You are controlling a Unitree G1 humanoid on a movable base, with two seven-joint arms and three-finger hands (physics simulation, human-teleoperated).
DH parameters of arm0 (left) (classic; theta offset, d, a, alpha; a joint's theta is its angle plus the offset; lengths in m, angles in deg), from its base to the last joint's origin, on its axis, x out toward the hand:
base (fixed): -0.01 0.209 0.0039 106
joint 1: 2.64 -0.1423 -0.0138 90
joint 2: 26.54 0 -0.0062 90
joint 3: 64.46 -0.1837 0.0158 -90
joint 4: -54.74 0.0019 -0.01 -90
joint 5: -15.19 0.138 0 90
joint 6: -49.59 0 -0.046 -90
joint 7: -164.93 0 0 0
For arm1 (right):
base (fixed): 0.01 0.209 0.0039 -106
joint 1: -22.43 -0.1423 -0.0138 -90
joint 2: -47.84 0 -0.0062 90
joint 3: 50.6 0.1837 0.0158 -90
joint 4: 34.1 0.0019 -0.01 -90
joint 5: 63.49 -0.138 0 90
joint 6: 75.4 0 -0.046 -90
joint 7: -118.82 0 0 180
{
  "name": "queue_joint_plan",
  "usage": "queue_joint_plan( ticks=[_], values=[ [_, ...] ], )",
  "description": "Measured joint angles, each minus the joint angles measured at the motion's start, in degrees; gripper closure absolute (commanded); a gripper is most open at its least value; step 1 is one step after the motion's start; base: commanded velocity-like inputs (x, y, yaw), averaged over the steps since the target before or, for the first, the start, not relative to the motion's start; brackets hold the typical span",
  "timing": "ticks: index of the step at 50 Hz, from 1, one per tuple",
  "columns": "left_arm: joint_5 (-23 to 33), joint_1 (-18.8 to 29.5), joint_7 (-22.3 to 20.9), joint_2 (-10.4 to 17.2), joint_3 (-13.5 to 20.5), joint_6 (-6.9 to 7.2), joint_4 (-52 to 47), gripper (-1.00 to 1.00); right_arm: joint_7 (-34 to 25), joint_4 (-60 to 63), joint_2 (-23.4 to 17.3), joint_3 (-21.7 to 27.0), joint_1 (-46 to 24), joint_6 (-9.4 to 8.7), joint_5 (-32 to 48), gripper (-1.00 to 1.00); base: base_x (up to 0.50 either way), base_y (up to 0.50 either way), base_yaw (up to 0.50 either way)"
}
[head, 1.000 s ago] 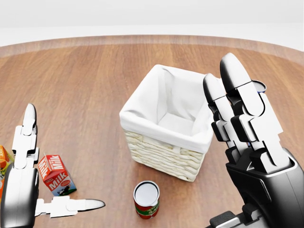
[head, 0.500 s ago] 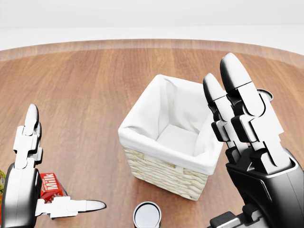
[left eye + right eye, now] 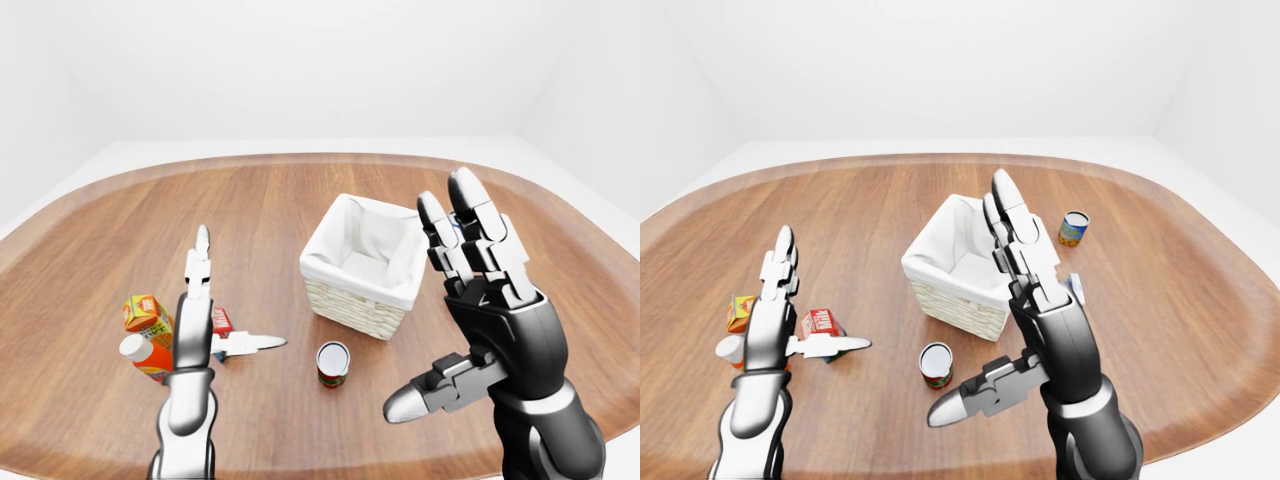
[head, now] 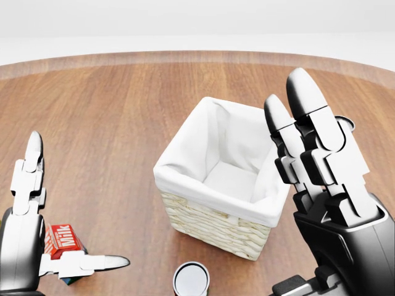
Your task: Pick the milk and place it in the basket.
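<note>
Right-eye view, left robot hand fingers spread wide just beside the milk on the surface, right robot hand spread wide, holding nothing, near the basket

Count on the desk, taken around the basket:
- Baskets: 1, white-lined wicker.
- Milk cartons: 1, red milk carton, left of the basket.
- Orange cartons: 1, orange carton, left of the basket.
- Bottles: 1, orange bottle, white cap, left of the basket.
- Cans: 2; red can below the basket, blue can right of it.
- Hands: 2.
</note>
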Motion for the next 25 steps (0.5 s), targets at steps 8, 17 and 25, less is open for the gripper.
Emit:
queue_joint_plan(
  ticks=[8, 17, 25],
  values=[
    [2.15, 2.82, -0.19, 1.65, 3.93, -0.68, 1.60, -1.00, 0.11, 0.20, 0.02, -0.08, 0.02, 0.00, -0.25, -1.00, 0.00, 0.00, 0.00],
    [5.72, 6.29, 0.64, 3.79, 6.84, -1.76, 6.88, -1.00, 0.18, 0.39, 0.03, 0.10, -0.01, 0.00, -0.71, -1.00, 0.00, 0.00, 0.00],
    [7.00, 8.30, 0.32, 5.45, 8.23, -1.76, 11.35, -1.00, 0.19, 0.40, 0.04, 0.20, -0.02, 0.00, -0.88, -1.00, 0.00, 0.00, 0.00]
  ],
)
